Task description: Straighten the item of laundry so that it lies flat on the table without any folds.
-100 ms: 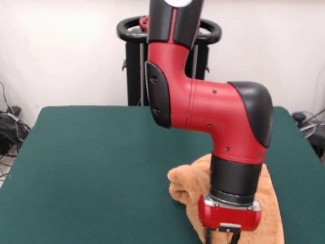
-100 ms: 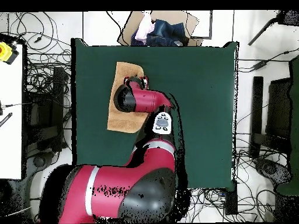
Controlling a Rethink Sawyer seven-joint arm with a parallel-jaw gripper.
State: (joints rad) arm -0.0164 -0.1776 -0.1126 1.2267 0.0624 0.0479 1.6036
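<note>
One towel (image 1: 184, 185) — one table (image 1: 91, 168) — one red-and-black arm (image 1: 213, 112).

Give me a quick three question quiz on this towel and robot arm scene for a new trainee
1. True or false: the towel lies fully flat on the table.
2. In the overhead view, the towel lies nearest which table edge? A left, B right, C bottom.
3. Fill in: the gripper hangs directly over the ____.

Key: 1 false, it is bunched at one end. 2 A. 3 towel.
</note>
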